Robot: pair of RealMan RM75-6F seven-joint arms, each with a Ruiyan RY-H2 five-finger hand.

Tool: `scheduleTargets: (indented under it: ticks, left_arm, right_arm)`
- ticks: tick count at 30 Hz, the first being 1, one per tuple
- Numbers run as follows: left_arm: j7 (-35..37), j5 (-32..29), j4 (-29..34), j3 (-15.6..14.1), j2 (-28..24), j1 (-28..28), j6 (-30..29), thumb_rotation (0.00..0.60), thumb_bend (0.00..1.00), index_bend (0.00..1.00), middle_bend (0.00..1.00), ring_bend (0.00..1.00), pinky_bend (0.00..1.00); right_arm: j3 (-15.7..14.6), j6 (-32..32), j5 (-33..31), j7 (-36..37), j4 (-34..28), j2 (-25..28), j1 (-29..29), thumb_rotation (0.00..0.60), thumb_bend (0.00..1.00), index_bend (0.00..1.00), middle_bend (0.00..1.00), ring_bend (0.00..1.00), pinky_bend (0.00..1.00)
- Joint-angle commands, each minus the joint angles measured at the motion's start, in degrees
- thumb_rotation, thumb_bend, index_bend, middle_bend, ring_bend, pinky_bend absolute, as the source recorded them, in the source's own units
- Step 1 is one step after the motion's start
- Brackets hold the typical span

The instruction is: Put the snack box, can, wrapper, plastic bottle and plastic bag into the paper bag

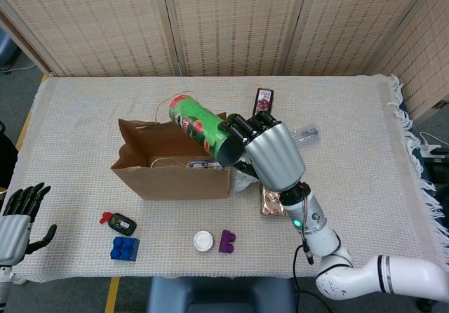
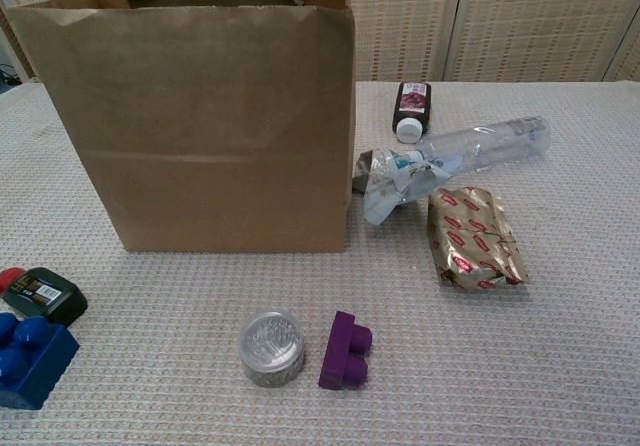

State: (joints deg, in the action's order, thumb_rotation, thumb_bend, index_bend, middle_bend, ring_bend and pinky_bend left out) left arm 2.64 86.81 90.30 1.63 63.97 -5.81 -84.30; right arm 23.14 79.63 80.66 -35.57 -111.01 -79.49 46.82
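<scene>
- My right hand grips the can, fingers wrapped round its lower end.
- The can is a tall green tube with red and white print, tilted, its top end leaning up and left over the open mouth of the paper bag.
- The brown bag stands upright on the table.
- My left hand hangs off the table's near left edge, fingers apart, holding nothing.
</scene>
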Motion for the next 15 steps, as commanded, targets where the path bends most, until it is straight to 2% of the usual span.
scheduleTargets:
  ticks: [1, 8, 15]
  left_arm:
    - [0.17, 0.04, -0.04, -0.02, -0.03, -0.02, 0.04, 0.6, 0.37, 0.07, 0.0, 0.0, 0.0]
    - [0.63, 0.17, -0.17, -0.08, -0.13, -0.04, 0.08, 0.6, 0.37, 0.07, 0.0, 0.0, 0.0]
    - [0.59, 0.2, -0.19, -0.1, -0.1, -0.03, 0.04, 0.6, 0.37, 0.07, 0.0, 0.0, 0.0]
  right_arm:
    - [-0.08, -0.91, -1.47, -1.56, 1.79, -4.02, 2.17, 0.6, 0.24, 0.86, 0.76, 0.62, 0.52]
    - [-2.31, -1.77, -1.36, -3.13, 3.66, -7.94, 3.03, 0.6, 0.24, 0.86, 0.76, 0.62, 0.52]
    - [-4.81, -3.21, -0.39, -4.18, 4.45, -8.68, 2.77, 0.6, 0.24, 0.85, 0.76, 0.62, 0.52]
